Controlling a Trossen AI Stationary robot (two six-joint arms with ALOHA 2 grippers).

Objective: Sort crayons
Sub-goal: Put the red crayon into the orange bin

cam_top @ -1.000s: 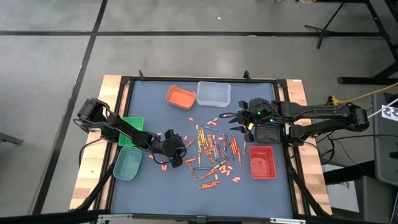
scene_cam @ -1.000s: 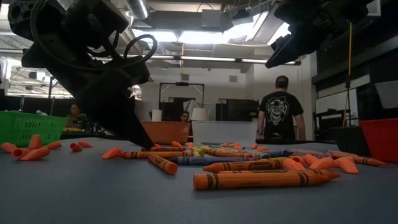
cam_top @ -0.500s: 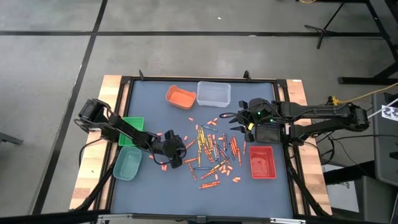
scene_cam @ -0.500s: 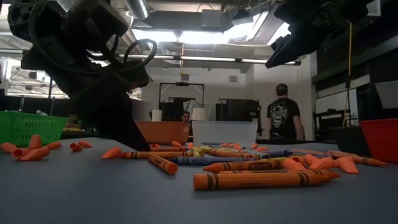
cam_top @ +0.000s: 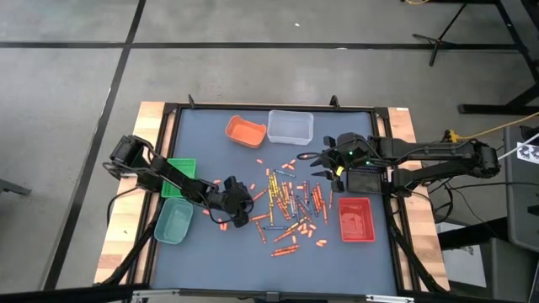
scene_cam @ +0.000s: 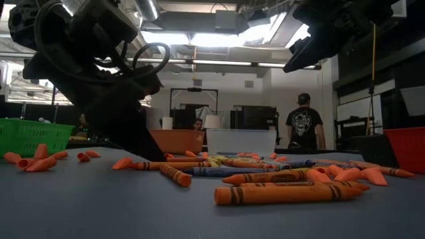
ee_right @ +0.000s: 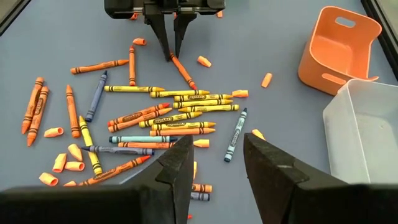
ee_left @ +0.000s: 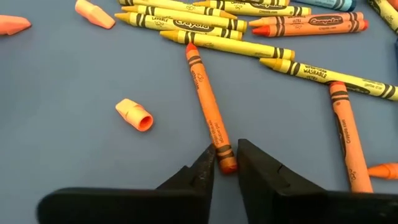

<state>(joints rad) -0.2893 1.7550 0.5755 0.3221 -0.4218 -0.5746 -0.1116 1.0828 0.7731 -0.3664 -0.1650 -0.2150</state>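
Observation:
Many crayons (cam_top: 290, 202), orange, yellow and blue-grey, lie scattered on the dark table along with short orange stubs. My left gripper (cam_top: 242, 202) stands low at the pile's left side. Its fingers are closed on the blunt end of one orange crayon (ee_left: 208, 112), which lies flat on the table; it also shows in the right wrist view (ee_right: 183, 71). My right gripper (cam_top: 317, 164) hangs open and empty above the pile's far right part, with crayons below it in its own view (ee_right: 217, 162). My left gripper (ee_left: 225, 155) pinches the orange crayon's blunt end (ee_left: 227, 165) between its two fingertips, one on each side. The fingers slant down from the table's left. The crayon runs straight on away from them and lies flat on the table.
Trays ring the pile: orange (cam_top: 244, 131) and clear (cam_top: 290, 126) at the far side, a green basket (cam_top: 178, 168) and a teal tray (cam_top: 173, 220) at the left, a red tray (cam_top: 355, 219) and a dark one (cam_top: 366, 179) at the right. A person (scene_cam: 303, 126) stands in the room behind.
My left gripper has stayed at the orange crayon's end while its arm has shifted only slightly. My right gripper has kept still.

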